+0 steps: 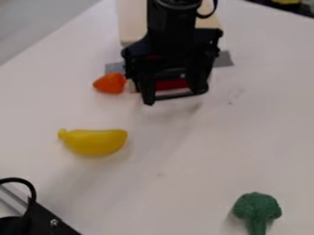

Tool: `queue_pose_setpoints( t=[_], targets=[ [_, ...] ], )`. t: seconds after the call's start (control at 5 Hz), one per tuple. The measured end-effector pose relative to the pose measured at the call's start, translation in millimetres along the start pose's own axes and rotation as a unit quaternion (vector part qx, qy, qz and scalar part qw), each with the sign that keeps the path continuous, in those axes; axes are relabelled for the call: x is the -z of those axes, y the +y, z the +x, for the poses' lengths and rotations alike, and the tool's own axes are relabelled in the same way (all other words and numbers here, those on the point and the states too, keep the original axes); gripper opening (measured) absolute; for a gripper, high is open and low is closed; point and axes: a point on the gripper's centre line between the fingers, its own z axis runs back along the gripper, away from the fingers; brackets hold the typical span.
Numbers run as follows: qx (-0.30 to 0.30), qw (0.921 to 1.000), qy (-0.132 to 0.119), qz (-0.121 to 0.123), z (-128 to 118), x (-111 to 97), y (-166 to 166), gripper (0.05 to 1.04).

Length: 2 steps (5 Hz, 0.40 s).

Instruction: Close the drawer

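From here, the black pincer [173, 95] and arm [171, 34] at twelve o'clock partly hide a pale block [131, 23], a grey strip [224, 59] and something red [171, 84]. The edges crop the block's far end, the broccoli's [257, 207] stalk at five, black gear [46, 220] at seven and blurry clutter [288, 6] at one.

drawer unit [131, 27] | pale top | upper centre | front mostly hidden, state unclear

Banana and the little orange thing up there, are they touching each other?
Apart. The camera view shows bare white table between the banana and the orange thing.
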Motion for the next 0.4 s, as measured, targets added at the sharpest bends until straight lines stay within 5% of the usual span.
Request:
queue_pose_setpoints(
  t=[0.4],
  targets=[
    [0.000, 1.0000, 0.000, -0.002, -0.3, -0.7, -0.6, 0.998]
  ],
)
